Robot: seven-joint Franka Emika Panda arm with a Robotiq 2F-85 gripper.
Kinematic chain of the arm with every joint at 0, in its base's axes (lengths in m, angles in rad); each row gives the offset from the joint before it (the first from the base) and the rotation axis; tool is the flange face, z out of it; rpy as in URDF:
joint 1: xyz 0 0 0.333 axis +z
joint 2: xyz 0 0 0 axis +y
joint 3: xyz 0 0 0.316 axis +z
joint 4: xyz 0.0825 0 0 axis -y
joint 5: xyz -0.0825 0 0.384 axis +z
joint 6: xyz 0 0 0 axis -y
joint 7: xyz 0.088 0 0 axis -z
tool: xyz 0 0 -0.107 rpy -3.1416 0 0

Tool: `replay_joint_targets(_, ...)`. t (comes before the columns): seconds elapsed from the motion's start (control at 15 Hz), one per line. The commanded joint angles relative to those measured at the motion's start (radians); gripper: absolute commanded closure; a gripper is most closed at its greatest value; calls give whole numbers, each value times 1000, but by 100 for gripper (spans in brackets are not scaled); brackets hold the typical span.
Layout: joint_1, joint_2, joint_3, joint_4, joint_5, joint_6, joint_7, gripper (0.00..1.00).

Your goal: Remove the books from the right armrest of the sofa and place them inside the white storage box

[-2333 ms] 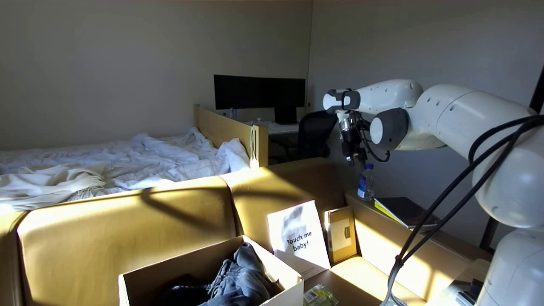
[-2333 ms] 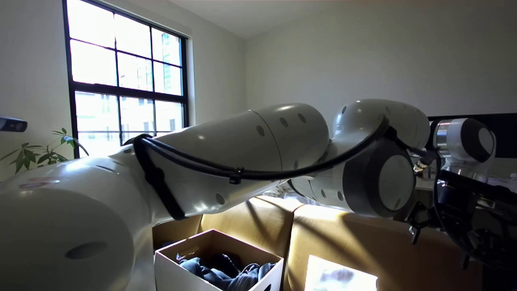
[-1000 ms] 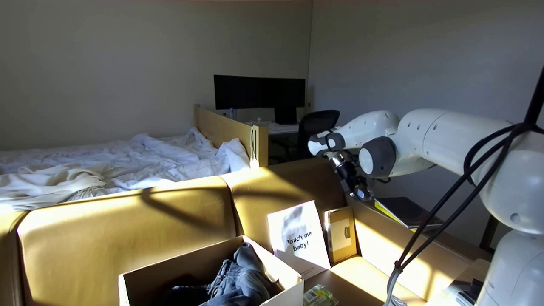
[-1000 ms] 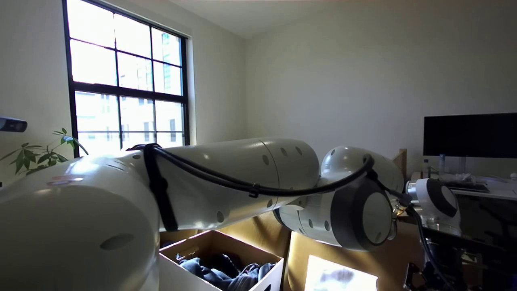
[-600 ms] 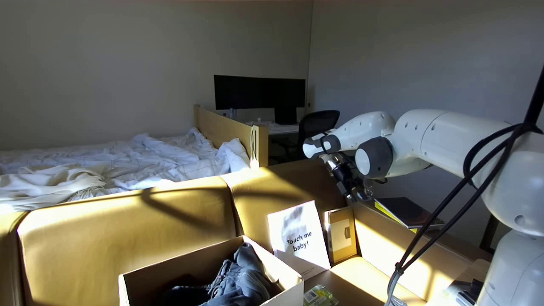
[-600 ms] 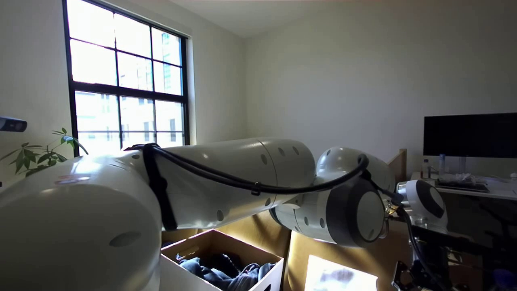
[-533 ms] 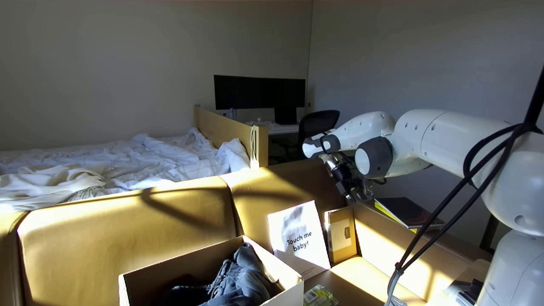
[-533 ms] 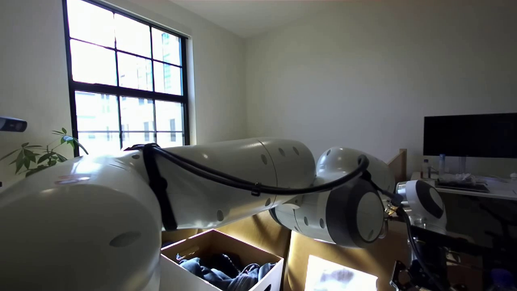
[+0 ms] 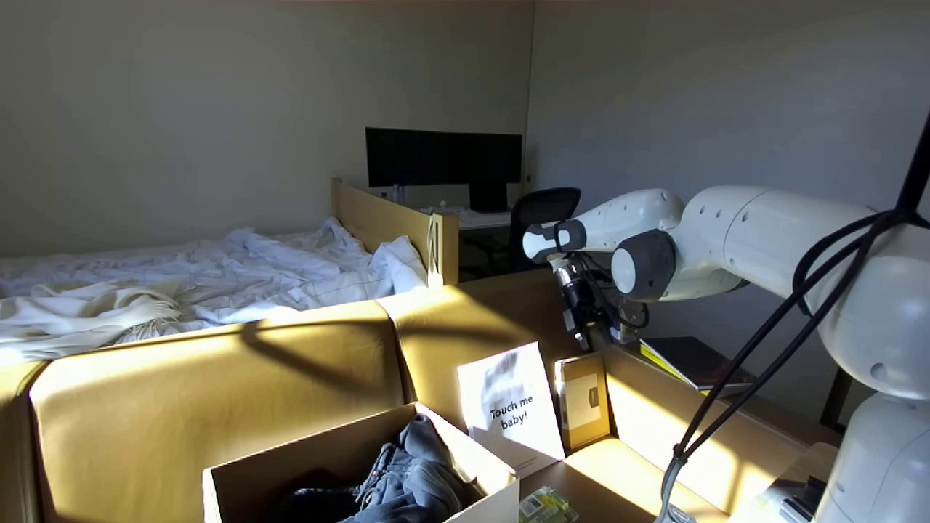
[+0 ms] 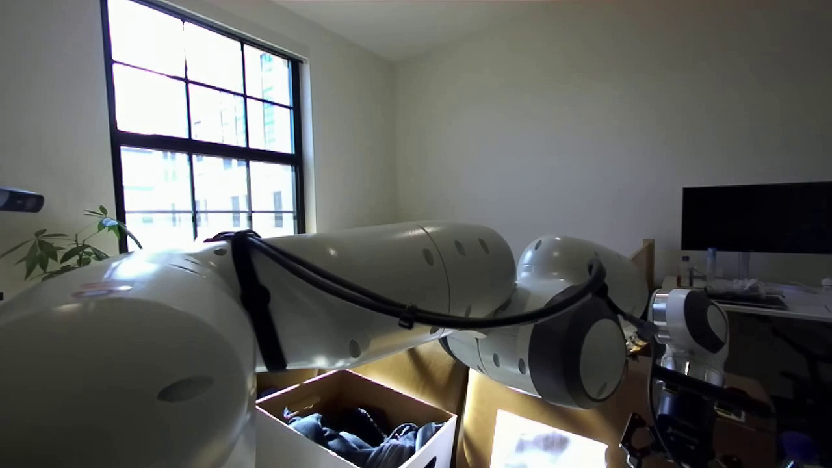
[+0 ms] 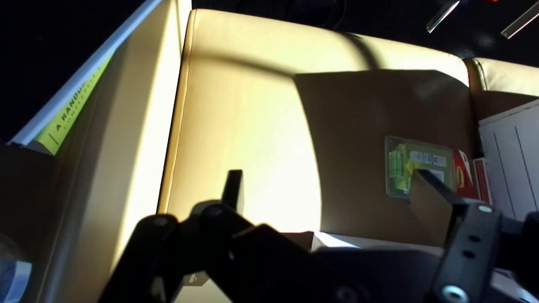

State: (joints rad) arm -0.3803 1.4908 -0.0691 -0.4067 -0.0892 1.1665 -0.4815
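Note:
On the right armrest (image 9: 654,396) of the tan sofa (image 9: 218,407) lie the books (image 9: 697,361), a dark cover above a yellow edge. A yellow spine (image 11: 76,107) shows on the armrest at the left of the wrist view. The white storage box (image 9: 498,501) stands on the sofa seat with dark blue clothing inside, and both exterior views show it. My gripper (image 11: 326,176) is open, its fingers wide apart with nothing between them. It hangs above the seat corner near the armrest, left of the books in an exterior view.
A bottle (image 11: 14,277) stands on the armrest, mostly hidden behind the gripper in an exterior view. A white "Touch me baby!" sheet (image 9: 512,407) and a brown framed box (image 9: 583,403) lean on the backrest. A green package (image 11: 421,162) lies on the seat.
Over about two seconds the arm has come down towards the armrest corner. In the last half second the gripper has swung to point more straight down. The books and box have not moved.

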Motion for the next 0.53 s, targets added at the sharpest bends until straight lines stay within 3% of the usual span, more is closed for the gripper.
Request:
replay_joint_targets(0.0,-47,0,29,50,56,83,84,0)
replay_joint_targets(0.47,-99,-45,46,51,110,359,145,0)
